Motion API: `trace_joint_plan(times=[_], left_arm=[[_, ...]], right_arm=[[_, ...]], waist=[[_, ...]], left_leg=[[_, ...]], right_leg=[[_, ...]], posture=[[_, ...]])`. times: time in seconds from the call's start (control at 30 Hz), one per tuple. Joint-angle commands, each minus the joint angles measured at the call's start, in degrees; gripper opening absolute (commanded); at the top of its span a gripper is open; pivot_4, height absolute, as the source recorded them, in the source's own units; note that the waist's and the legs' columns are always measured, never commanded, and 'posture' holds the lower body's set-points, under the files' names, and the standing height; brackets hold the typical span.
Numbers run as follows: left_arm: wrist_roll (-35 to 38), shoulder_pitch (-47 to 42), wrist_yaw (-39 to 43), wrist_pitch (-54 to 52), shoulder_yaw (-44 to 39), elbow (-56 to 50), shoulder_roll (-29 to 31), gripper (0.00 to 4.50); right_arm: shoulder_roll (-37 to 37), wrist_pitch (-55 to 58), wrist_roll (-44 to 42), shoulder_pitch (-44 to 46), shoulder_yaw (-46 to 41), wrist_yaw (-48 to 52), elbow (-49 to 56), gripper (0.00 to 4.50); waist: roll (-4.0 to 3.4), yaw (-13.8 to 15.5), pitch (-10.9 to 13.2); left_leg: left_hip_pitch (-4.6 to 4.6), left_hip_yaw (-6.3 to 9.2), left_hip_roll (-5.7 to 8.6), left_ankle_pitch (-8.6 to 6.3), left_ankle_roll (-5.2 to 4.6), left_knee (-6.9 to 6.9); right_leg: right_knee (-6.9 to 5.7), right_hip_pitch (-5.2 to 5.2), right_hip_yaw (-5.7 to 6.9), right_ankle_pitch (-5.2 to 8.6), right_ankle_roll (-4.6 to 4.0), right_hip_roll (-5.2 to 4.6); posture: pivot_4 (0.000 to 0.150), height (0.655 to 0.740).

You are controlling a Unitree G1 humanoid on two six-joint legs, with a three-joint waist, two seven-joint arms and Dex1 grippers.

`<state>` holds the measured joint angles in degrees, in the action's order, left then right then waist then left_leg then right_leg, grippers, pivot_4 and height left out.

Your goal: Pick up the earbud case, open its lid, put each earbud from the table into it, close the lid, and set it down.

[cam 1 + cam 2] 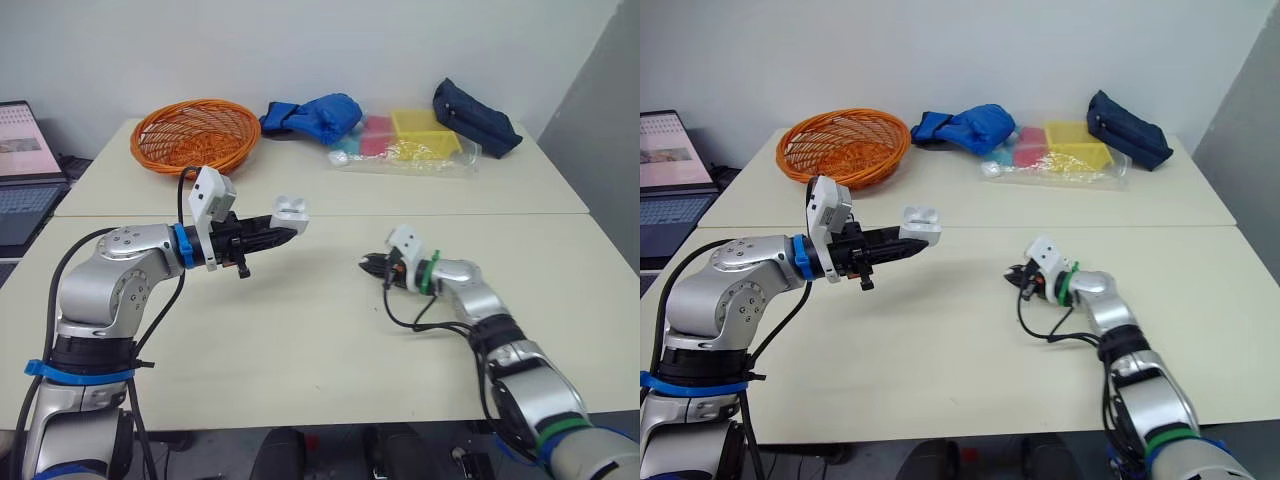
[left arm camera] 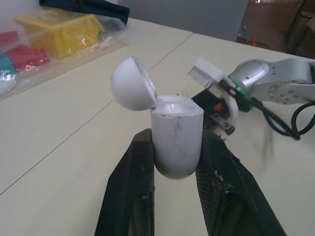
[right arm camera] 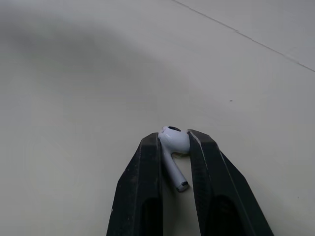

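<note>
My left gripper (image 1: 283, 233) is shut on the white earbud case (image 2: 175, 140) and holds it above the table, left of centre. Its lid (image 2: 133, 83) is swung open, and the case (image 1: 290, 208) sits at the fingertips. My right gripper (image 1: 368, 265) is low over the table to the right of centre, shut on a white earbud (image 3: 174, 149); the earbud's head is pinched between the fingers (image 3: 147, 167) and its stem points back toward the wrist. In the left wrist view the right gripper (image 2: 216, 105) is just beyond the case.
Along the back of the table are an orange woven basket (image 1: 196, 133), a blue cloth bundle (image 1: 315, 115), a clear bag of coloured boxes (image 1: 410, 140) and a dark blue pouch (image 1: 475, 118). A laptop (image 1: 25, 170) stands at the far left. A seam between two tables (image 1: 450, 214) runs across.
</note>
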<state>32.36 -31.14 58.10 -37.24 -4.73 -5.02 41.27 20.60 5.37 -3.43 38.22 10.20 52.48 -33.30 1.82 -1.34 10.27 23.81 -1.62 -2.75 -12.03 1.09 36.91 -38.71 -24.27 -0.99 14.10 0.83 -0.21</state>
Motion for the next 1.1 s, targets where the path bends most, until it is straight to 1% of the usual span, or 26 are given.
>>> trace_joint_plan(times=[0.03, 0.07, 0.1, 0.13, 0.2, 0.27, 0.33, 0.37, 0.47, 0.6, 0.7, 0.83, 1.0, 1.1], left_arm=[[0.1, 0.4, 0.4, 1.1, -0.8, -1.9, 0.6, 0.75], [0.1, 0.8, 0.5, 1.3, -0.7, -1.9, 0.6, 0.75], [0.0, 1.0, 0.4, 1.5, -0.6, -1.9, 0.5, 0.75], [0.0, 1.3, 0.2, 1.7, -0.4, -2.0, 0.3, 0.75], [-0.7, 1.9, -0.3, 2.3, 0.1, -2.1, -0.1, 0.75], [-1.0, 2.3, -0.5, 2.4, 0.3, -2.5, -0.2, 0.75], [-0.6, 2.9, -0.5, 1.9, 0.3, -3.2, -0.4, 0.75], [-0.5, 3.3, -0.4, 1.9, 0.3, -3.5, -0.5, 0.75], [-0.3, 3.9, -0.4, 1.6, 0.5, -4.1, -0.7, 0.75], [-0.7, 4.1, -0.8, 1.6, 1.1, -4.5, -1.1, 0.75], [0.2, 4.7, -0.8, 0.6, 0.7, -5.9, -0.8, 0.75], [0.6, 5.6, -0.7, -0.2, 0.1, -7.0, 0.0, 0.75], [1.1, 6.7, -0.9, -0.9, 0.0, -8.5, 0.4, 0.75], [1.0, 7.6, -1.1, -1.3, 0.4, -9.3, 0.4, 0.75]], right_arm=[[13.8, 12.6, -5.1, -8.2, -3.0, 10.1, 25.2, 0.40], [18.6, 16.8, -7.2, -11.0, -4.5, 12.8, 32.1, 0.40], [23.4, 20.3, -9.0, -13.7, -5.7, 15.1, 36.8, 0.40], [27.9, 21.3, -9.5, -16.5, -6.7, 16.9, 39.4, 0.40], [34.4, 20.7, -8.2, -21.1, -7.7, 18.0, 40.6, 0.40], [37.1, 19.9, -7.6, -23.4, -8.1, 18.2, 40.8, 0.40], [39.5, 17.7, -5.7, -25.5, -8.4, 17.8, 37.9, 0.40], [41.3, 14.2, -3.6, -26.5, -7.9, 18.3, 35.4, 0.40], [43.3, 10.2, -1.0, -26.3, -6.1, 19.5, 31.7, 0.40], [43.1, 8.2, 1.3, -24.0, -3.3, 20.8, 28.3, 0.40], [45.6, 4.5, 4.4, -22.9, -1.6, 22.7, 25.3, 0.40], [49.6, 3.0, 4.7, -23.3, -1.4, 26.7, 24.5, 0.40], [52.8, 1.3, 5.1, -24.2, -2.2, 29.1, 23.7, 0.40], [54.6, -1.4, 6.9, -24.4, -1.9, 29.4, 21.2, 0.40]], waist=[[-0.08, 0.3, 0.1], [-0.25, 0.8, 0.2], [-0.36, 1.1, 0.2], [-0.35, 1.1, 0.2], [-0.24, 1.0, 0.2], [-0.03, 0.5, 0.2], [-0.01, 0.1, 0.2], [-0.02, 0.0, 0.2], [-0.07, -0.2, 0.2], [-0.05, -0.5, 0.3], [-0.04, -0.5, 0.3], [-0.05, -0.2, 0.3], [-0.07, -0.2, 0.3], [-0.09, -0.2, 0.3]], left_leg=[[0.03, 0.00, 0.02, -0.01, 0.01, 0.01], [0.12, 0.01, 0.06, -0.01, 0.02, 0.00], [0.15, 0.01, 0.06, -0.02, 0.02, -0.02], [0.12, -0.07, 0.12, -0.04, 0.05, -0.02], [0.11, -0.11, 0.19, -0.06, 0.08, 0.00], [-0.05, -0.11, 0.09, -0.08, 0.09, -0.01], [-0.10, -0.05, 0.01, -0.07, 0.08, 0.00], [-0.13, -0.04, 0.02, -0.07, 0.08, 0.01], [-0.16, -0.10, 0.07, -0.06, 0.08, 0.05], [-0.17, -0.13, 0.06, -0.06, 0.08, 0.06], [-0.16, -0.08, 0.05, -0.07, 0.08, 0.04], [-0.12, -0.11, 0.08, -0.07, 0.09, 0.05], [-0.08, -0.09, 0.08, -0.07, 0.08, 0.05], [-0.10, -0.10, 0.08, -0.07, 0.09, 0.05]], right_leg=[[0.05, 0.00, 0.01, 0.01, 0.02, -0.02], [0.10, -0.03, 0.03, 0.04, 0.07, -0.09], [0.11, -0.05, 0.04, 0.11, 0.19, -0.22], [0.11, -0.04, 0.00, 0.16, 0.27, -0.32], [0.24, 0.01, 0.03, 0.16, 0.28, -0.28], [0.25, 0.11, 0.01, 0.14, 0.20, -0.18], [0.20, 0.10, 0.02, 0.23, -0.19, -0.07], [0.13, 0.10, 0.01, 0.24, -0.21, -0.07], [0.06, 0.10, -0.03, 0.24, -0.21, -0.10], [0.07, 0.10, -0.06, 0.18, -0.10, -0.08], [0.09, 0.11, -0.01, 0.08, 0.07, -0.05], [0.15, 0.11, -0.01, 0.09, 0.09, -0.10], [0.17, 0.10, 0.00, 0.10, 0.09, -0.12], [0.14, 0.09, 0.00, 0.10, 0.09, -0.12]], posture=[[0.150, 0.7400], [0.150, 0.7400], [0.150, 0.7400], [0.150, 0.7400], [0.150, 0.7400], [0.150, 0.7400], [0.150, 0.7400], [0.150, 0.7400], [0.150, 0.7400], [0.150, 0.7400], [0.150, 0.7400], [0.150, 0.7400], [0.150, 0.7400], [0.150, 0.7400]])
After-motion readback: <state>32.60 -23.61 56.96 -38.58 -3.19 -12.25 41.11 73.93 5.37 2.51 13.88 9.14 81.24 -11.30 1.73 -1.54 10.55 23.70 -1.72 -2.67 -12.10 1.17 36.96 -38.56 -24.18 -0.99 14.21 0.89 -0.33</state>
